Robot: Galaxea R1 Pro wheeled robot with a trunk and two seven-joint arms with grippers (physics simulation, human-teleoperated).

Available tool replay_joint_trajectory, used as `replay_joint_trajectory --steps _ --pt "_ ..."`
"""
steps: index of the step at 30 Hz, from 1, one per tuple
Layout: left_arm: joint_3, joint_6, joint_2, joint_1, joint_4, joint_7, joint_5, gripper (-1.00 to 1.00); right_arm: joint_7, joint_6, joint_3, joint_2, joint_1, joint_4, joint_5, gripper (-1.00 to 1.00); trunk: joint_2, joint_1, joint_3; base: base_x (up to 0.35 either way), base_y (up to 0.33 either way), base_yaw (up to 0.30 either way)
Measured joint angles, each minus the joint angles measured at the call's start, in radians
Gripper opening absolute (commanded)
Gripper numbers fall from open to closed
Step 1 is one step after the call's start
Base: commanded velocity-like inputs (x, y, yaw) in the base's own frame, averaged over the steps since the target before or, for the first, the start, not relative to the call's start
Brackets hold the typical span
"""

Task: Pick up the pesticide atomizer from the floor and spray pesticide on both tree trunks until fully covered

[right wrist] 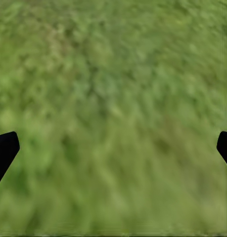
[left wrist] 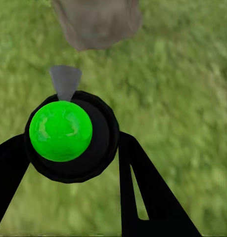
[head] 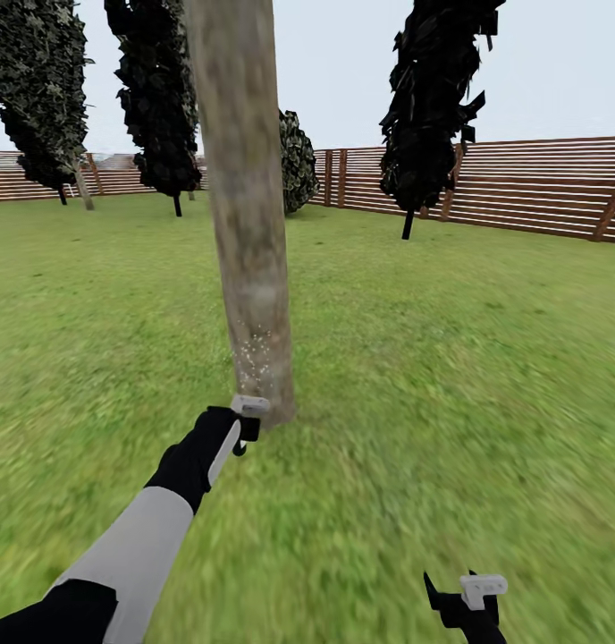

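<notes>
A thick, mottled grey-beige tree trunk [head: 245, 206] rises from the lawn right in front of me. White spray specks [head: 254, 349] dot its lower part. My left gripper [head: 245, 427] hovers close to the trunk's base, shut on the pesticide atomizer [left wrist: 68, 133]. The left wrist view looks down on the atomizer's black round body, a bright green ball and a grey nozzle aimed at the trunk [left wrist: 96, 22]. A second pale-trunked tree [head: 82, 188] stands far back on the left. My right gripper [head: 468, 597] hangs low on the right, open over bare grass [right wrist: 113, 98].
Two black-leaved trees with thin dark trunks [head: 176, 201] [head: 408, 222] stand further back, with a dark bush [head: 297, 161] behind the near trunk. A brown slat fence [head: 522, 188] bounds the lawn at the rear and right. Open grass lies all around.
</notes>
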Motion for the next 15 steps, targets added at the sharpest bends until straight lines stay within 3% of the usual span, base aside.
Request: replay_joint_trajectory --steps 7,12,15 --pt "-0.003 0.01 -0.011 -0.014 -0.015 0.002 0.007 -1.0 0.0 0.0 0.0 0.0 0.0 0.0 0.001 1.0 0.0 0.0 0.0 -0.033 0.0 0.0" --pt "0.001 0.156 -0.001 -0.015 -0.15 0.0 0.004 -1.0 0.0 0.0 0.0 0.0 0.0 0.0 0.001 1.0 0.0 0.0 0.0 -0.001 0.0 0.0" --pt "0.002 0.198 0.002 -0.014 -0.229 -0.001 0.004 -1.0 0.0 0.0 0.0 0.0 0.0 0.0 0.001 1.0 0.0 0.0 0.0 0.0 0.0 0.0"
